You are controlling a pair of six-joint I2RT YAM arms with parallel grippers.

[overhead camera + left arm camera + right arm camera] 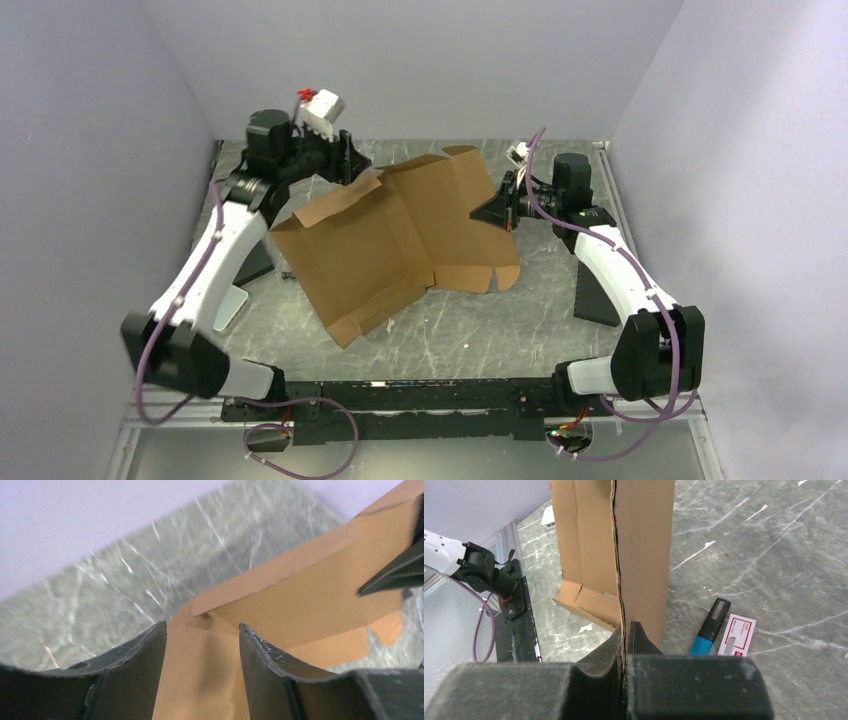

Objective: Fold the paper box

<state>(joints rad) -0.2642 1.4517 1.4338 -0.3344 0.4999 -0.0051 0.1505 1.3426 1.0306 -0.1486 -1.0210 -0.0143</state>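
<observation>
Part-raised paper box (400,240) (one edge pinched in the right tool (625,630))

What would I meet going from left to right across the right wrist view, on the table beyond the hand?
purple cable → cardboard box, standing on edge → black and blue marker → white card with a red border
</observation>
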